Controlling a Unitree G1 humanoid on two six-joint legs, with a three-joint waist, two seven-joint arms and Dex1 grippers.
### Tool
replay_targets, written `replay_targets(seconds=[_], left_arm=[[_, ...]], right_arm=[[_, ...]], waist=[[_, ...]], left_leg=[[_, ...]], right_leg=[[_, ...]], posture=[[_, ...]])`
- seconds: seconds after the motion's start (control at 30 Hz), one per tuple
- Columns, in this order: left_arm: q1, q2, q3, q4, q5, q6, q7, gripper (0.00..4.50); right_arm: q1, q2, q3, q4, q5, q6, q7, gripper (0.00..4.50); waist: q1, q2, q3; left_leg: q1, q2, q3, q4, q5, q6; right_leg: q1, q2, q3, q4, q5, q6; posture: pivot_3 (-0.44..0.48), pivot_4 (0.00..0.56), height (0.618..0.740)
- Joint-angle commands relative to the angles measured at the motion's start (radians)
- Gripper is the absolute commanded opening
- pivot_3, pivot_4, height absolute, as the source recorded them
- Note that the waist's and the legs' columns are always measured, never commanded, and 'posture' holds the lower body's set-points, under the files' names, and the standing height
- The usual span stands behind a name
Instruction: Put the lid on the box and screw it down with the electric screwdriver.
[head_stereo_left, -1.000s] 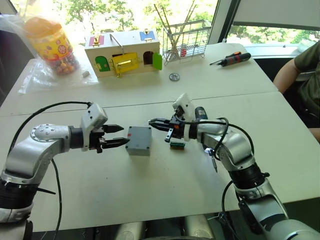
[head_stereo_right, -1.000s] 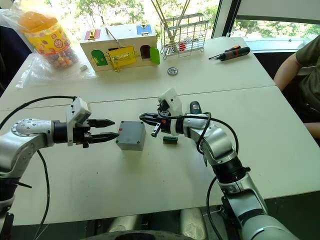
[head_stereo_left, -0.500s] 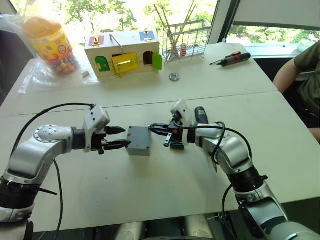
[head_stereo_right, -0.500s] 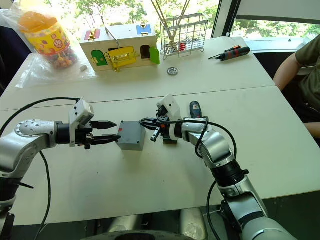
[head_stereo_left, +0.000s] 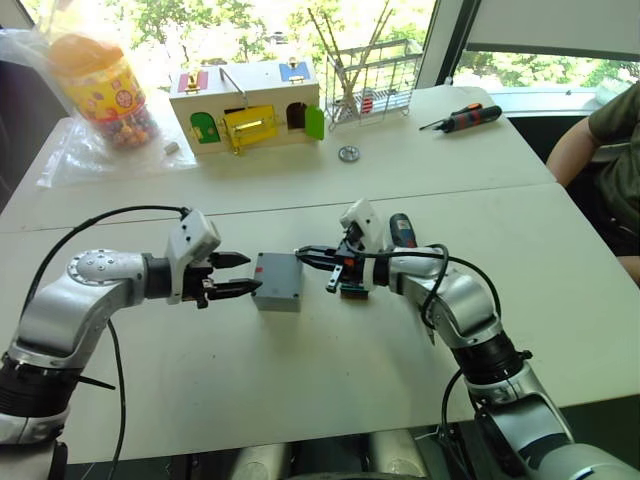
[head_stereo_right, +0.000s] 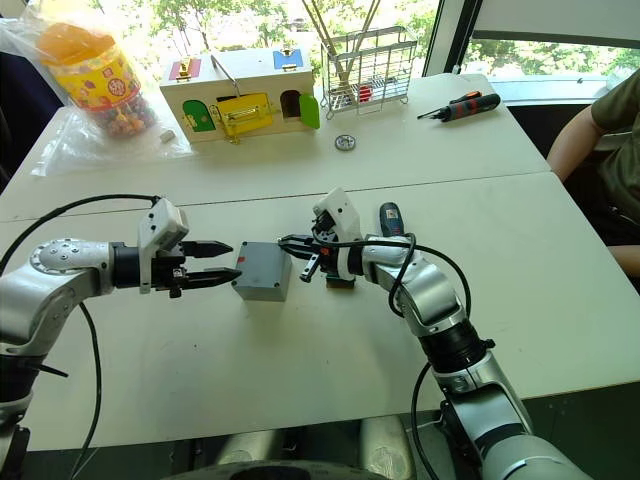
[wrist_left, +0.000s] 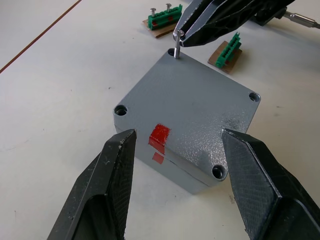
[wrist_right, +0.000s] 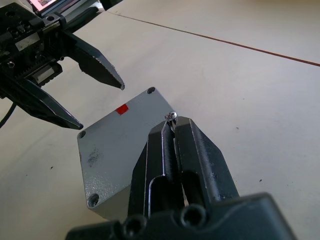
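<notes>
A small grey box (head_stereo_left: 278, 281) sits mid-tabletop (head_stereo_left: 300, 370) with its lid (wrist_left: 192, 107) already on. The right pincer (wrist_right: 172, 122), pressed together, pinches a screw (wrist_left: 177, 42) over the lid's far right corner hole. If the screw tilts or misses the hole, it could drop and roll off. The left pincer (wrist_left: 177, 165) is partly open just left of the box, touching nothing. The electric screwdriver (head_stereo_left: 402, 230) lies right of the box.

A matt grey plastic lid (wrist_left: 195, 112), faintly speckled and scuffed, is seen on the box (wrist_left: 175, 167) — marked with glossy red tape. A bright metal screw (wrist_left: 177, 44) is pinched by glossy black fingers (wrist_left: 215, 22); the table (wrist_left: 55, 90) looks smooth, matt white.
</notes>
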Motion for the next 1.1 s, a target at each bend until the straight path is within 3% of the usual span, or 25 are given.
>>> replay_targets(seconds=[0.03, 1.1], left_arm=[[-0.016, 0.001, 0.008, -0.012, 0.0, -0.018, -0.004, 2.76], [-0.01, -0.007, 0.002, 0.003, 0.022, -0.036, -0.014, 2.76]], right_arm=[[-0.008, -0.001, -0.029, -0.019, 0.006, -0.008, -0.004, 0.03], [-0.002, 0.022, 0.001, 0.021, -0.017, -0.019, -0.005, 0.03]], waist=[[0.0, 0.0, 0.0], [-0.001, 0.0, 0.0]], left_leg=[[0.0, 0.0, 0.0, 0.0, 0.0, 0.0], [0.0, 0.0, 0.0, 0.0, 0.0, 0.0]], right_leg=[[0.0, 0.0, 0.0, 0.0, 0.0, 0.0], [0.0, 0.0, 0.0, 0.0, 0.0, 0.0]], posture=[[0.0, 0.15, 0.74], [0.0, 0.15, 0.74]])
